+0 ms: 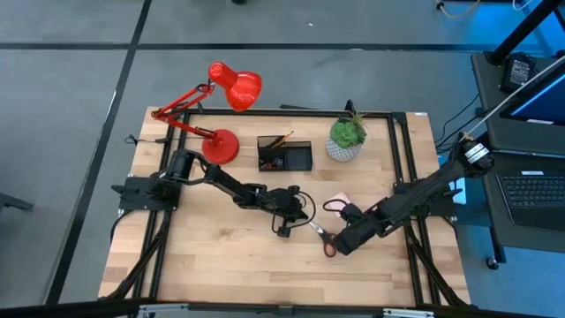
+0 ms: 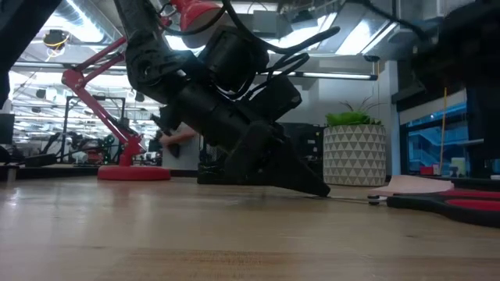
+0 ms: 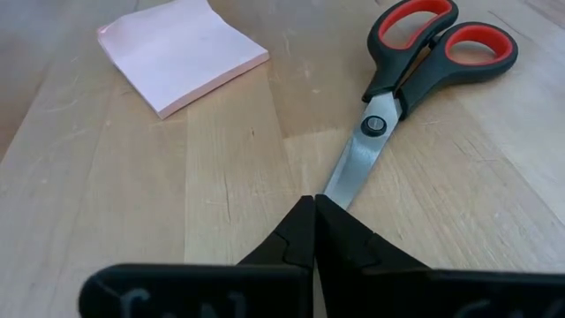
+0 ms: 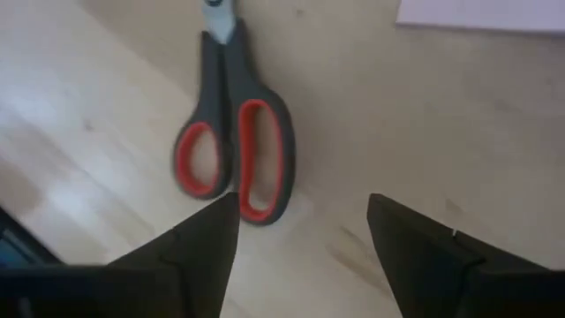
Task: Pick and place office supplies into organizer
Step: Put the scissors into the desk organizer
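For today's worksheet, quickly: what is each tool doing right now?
Left tool: closed on the steel blade tip of the red-handled scissors.
Right tool: open, holding nothing, beside the scissor handles.

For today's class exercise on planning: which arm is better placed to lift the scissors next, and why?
Probably the left. The left gripper has its fingers shut on the blade tip of the scissors. The right gripper is open near the handles, gripping nothing.

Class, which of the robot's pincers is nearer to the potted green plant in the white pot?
Right. The right pincer sits below the potted green plant by the red-handled scissors; the left pincer lies farther off, toward the table's middle.
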You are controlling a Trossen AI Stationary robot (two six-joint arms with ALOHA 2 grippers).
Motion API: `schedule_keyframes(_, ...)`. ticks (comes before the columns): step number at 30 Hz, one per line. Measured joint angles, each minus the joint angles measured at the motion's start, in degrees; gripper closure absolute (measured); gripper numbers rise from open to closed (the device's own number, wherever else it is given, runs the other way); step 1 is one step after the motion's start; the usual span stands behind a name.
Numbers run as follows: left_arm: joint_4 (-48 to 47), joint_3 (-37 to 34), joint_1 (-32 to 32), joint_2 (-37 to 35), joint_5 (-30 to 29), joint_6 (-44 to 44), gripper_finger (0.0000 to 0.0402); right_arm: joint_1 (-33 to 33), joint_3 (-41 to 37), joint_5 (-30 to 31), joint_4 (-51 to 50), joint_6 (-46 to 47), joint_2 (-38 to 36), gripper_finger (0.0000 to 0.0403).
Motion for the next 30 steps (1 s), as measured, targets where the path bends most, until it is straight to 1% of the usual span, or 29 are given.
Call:
schedule_keyframes(9,0.0,0.0,0.0,0.0,0.8,0.0,0.0399,0.0,-14.7,-0.2,30.9,1.6,0.0,0.0151)
schedule_keyframes(14,0.0,0.0,0.0,0.0,0.8,0.0,0.04,0.0,-20.8,-0.2,43.5,1.7,-0.1,0.0151)
schedule_keyframes(17,0.0,0.0,0.0,0.0,0.8,0.0,0.0399,0.0,-22.9,-0.1,46.9,1.7,-0.2,0.0151)
schedule_keyframes(21,0.0,0.0,0.2,0.0,0.9,0.0,0.04,0.0,-23.7,0.0,47.3,1.2,-0.2,0.0151)
schedule_keyframes(26,0.0,0.0,0.2,0.0,0.9,0.0,0.0399,0.0,-23.8,-0.1,48.6,-3.0,-0.2,0.0151)
schedule_keyframes(30,0.0,0.0,0.2,0.0,0.9,0.0,0.04,0.0,-24.0,0.0,50.3,-1.4,0.0,0.0154)
